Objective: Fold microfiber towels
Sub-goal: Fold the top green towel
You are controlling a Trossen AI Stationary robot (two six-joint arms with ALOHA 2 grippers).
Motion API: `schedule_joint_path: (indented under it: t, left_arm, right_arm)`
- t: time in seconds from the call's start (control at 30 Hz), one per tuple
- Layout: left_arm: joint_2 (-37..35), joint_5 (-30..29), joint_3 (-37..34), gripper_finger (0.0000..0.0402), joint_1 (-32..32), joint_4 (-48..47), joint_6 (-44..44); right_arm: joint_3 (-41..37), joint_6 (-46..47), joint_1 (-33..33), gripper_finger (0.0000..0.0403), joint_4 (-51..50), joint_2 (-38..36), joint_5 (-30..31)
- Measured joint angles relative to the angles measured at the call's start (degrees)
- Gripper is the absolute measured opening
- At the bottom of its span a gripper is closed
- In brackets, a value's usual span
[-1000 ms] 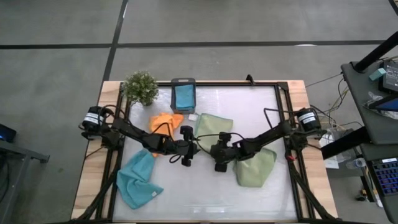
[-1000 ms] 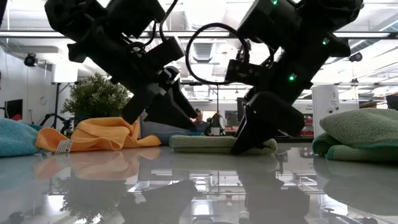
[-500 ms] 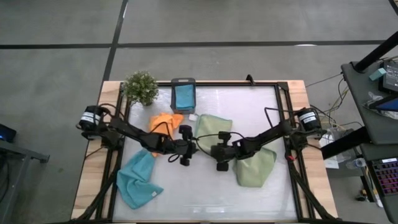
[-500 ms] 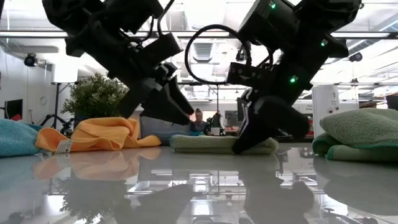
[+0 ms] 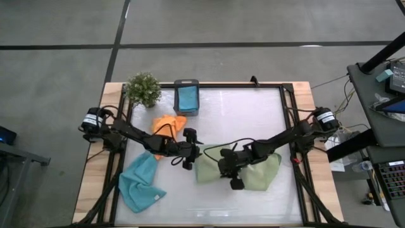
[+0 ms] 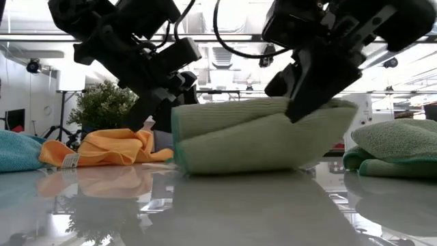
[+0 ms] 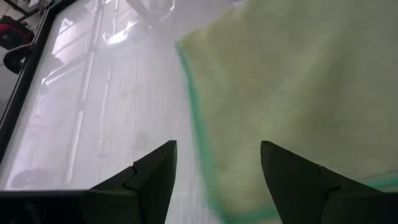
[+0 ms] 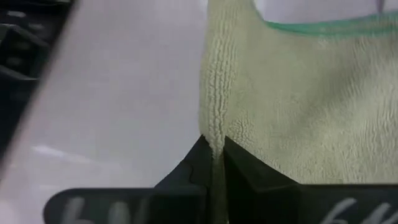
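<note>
Right wrist view: right gripper point(image 8: 214, 163) pinches the sage green towel's point(image 8: 292, 106) folded edge (left gripper point(image 7: 214, 171) gapes beside it).

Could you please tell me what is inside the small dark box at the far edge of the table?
A light blue towel sits inside the dark box; anything beneath it is covered.

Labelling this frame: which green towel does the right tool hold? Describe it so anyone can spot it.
On the white table, look mid-front between the two arms. The sage green towel there is pinched by the right tool; the other green towel lies loose beside it, nearer the table's right edge.
</note>
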Motion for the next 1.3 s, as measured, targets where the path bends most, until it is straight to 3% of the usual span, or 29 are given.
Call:
schedule_joint_path:
  t: [0.27, 0.67, 1.3]
  left_arm:
    - [0.4, 0.0, -0.2, 0.0216, 0.0, 1.2, -4.3]
    - [7.9, -0.5, 0.0, 0.0216, 0.1, 4.6, -6.1]
    - [8.5, 1.1, -0.1, 0.0216, -0.1, 5.6, -5.6]
  right_arm:
    - [1.1, 1.0, 0.6, 0.0013, -0.1, 0.2, -3.8]
    - [4.1, 1.5, 0.2, 0.0012, -1.1, 0.2, -4.0]
    - [4.3, -1.1, -12.4, 0.0012, -6.5, 2.1, -3.8]
